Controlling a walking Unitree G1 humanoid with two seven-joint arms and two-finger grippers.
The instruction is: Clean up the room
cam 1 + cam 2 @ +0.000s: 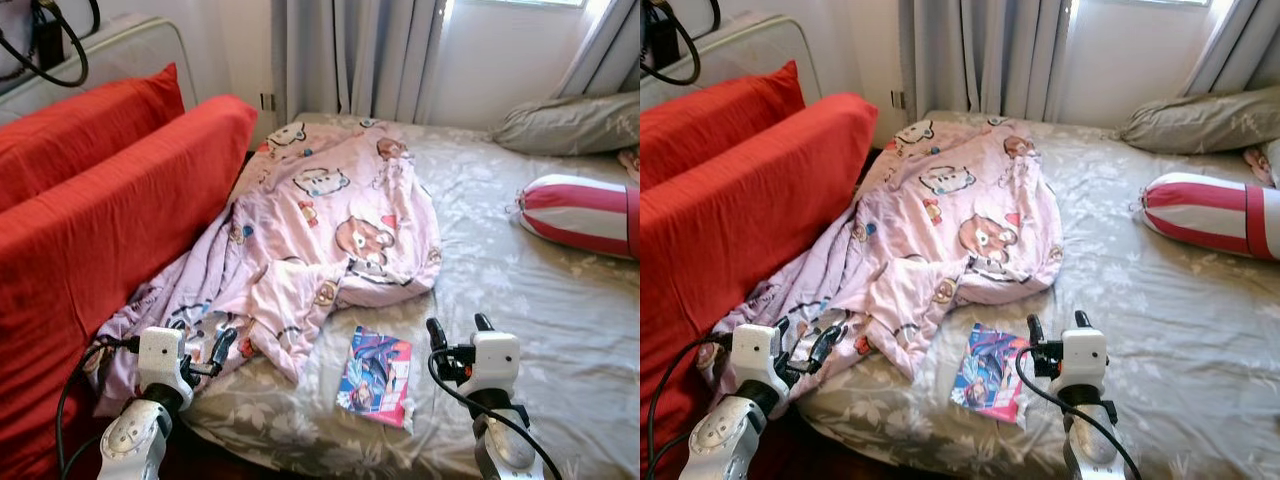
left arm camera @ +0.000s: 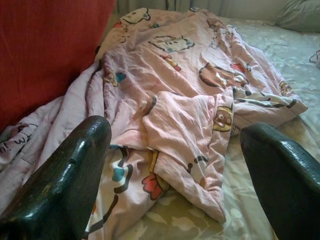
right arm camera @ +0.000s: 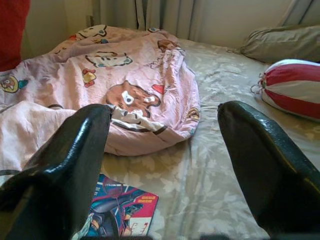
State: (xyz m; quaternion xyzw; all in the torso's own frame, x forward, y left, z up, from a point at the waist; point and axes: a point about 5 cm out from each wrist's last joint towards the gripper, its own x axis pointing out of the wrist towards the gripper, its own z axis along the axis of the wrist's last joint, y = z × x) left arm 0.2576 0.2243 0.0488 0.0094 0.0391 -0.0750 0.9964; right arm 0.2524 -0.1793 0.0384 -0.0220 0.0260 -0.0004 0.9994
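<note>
Both pincers gape, empty: right pincer (image 1: 459, 328) should take comic book (image 1: 377, 375) at seven o'clock, probably by its edge, avoiding blanket (image 1: 320, 225).

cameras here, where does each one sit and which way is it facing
Left eye, right eye: on the head, looking forward and down at the bed; both silver arms show, left gripper, right gripper.
Left wrist: along its open jaws at the pink cartoon blanket.
Right wrist: along its open jaws at the blanket, comic book, striped bolster.
All share the blanket.
</note>
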